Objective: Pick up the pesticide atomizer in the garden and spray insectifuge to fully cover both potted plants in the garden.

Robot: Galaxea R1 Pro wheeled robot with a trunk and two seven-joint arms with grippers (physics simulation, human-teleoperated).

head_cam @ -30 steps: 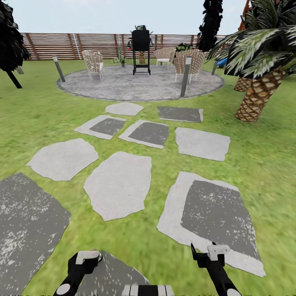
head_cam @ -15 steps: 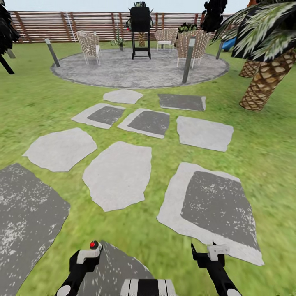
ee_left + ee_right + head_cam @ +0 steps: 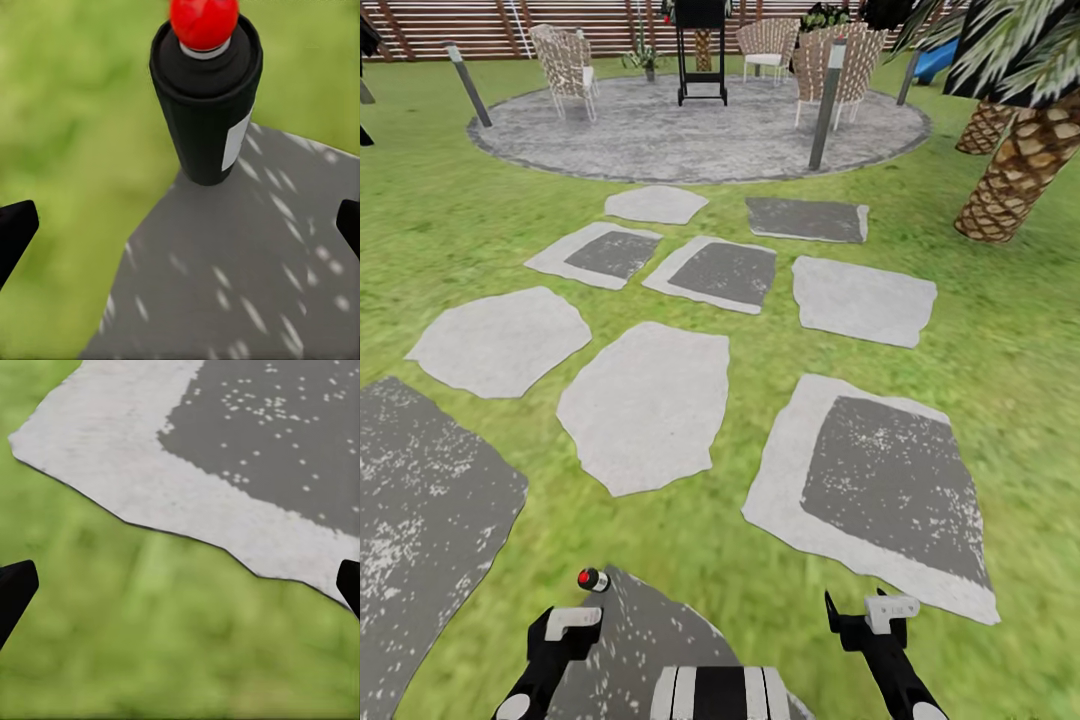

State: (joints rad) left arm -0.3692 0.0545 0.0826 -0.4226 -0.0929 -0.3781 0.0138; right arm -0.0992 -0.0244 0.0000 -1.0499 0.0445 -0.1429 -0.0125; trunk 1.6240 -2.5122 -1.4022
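- Spray can (image 3: 204, 105), black with a red knob on top and a white label on the side, stands on a dark speckled stone (image 3: 247, 277). It is possibly the pesticide atomizer, but the label has no readable writing to be sure.
- From the head camera the same can (image 3: 592, 579) is a small thing near the edge of this stone (image 3: 630, 640), where the stone meets the grass.
- Left gripper (image 3: 180, 229) is released, its two black fingertips far apart at both sides of the wrist picture. The can is ahead of them and touches neither finger.
- In the head view the left gripper (image 3: 565, 628) is just behind the can, low in the picture.
- Right gripper (image 3: 180, 585) is also released and grasps nothing. Under it are grass and the pale edge of a grey stepping stone (image 3: 150, 435).
- In the head view the right gripper (image 3: 865, 615) is over the grass, near the big stone with the dark middle (image 3: 880, 480).
- Garden (image 3: 980, 350) is a green lawn with more irregular stepping stones going forward.
- Further on is round grey paving (image 3: 690, 140) with wicker chairs (image 3: 565, 60), a black grill (image 3: 702, 50) and short posts (image 3: 825, 105).
- Palm trunk (image 3: 1015, 175) stands on the right, and a brown slat fence (image 3: 460, 25) closes the far side.
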